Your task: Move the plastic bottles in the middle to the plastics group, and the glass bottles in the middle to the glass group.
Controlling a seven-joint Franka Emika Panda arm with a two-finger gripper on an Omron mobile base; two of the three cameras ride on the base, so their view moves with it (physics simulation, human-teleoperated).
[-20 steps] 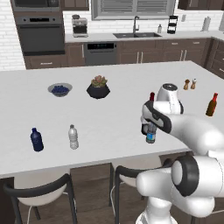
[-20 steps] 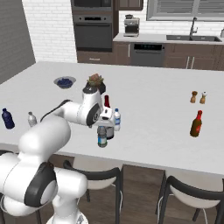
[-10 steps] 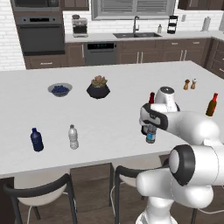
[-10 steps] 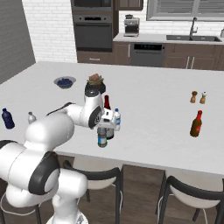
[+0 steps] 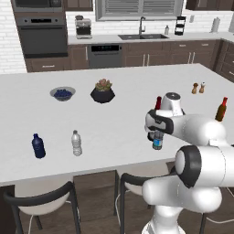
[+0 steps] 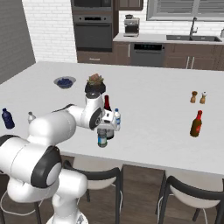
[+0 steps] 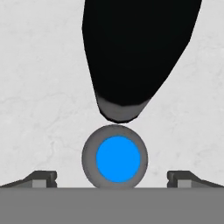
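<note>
My gripper [image 5: 156, 126] hangs open right above the dark water bottle [image 5: 157, 140], one of the plastic bottles in the middle of the white counter [image 5: 114, 119]. In the hand view its round top [image 7: 118, 158] sits between my two fingertips [image 7: 42, 178], untouched. The near-black glass bottle [image 7: 135, 57] with a red cap [image 5: 158, 100] stands just behind it. The clear pale-capped bottle [image 6: 117, 119] is beside my hand. At the far left stands the plastics group: a navy bottle [image 5: 38, 146] and a white-labelled clear bottle [image 5: 76, 143]. The red-brown bottle [image 5: 221, 109] of the glass group is at the right.
A blue bowl [image 5: 62, 94] and a plant in a black pot [image 5: 103, 91] stand further back on the counter. Salt and pepper shakers [image 5: 198, 87] are at the back right. Chairs [image 5: 45, 196] line the counter's near edge.
My hand has sunk a little toward the dark water bottle. The jaws have stayed open and the bottles have not moved.
</note>
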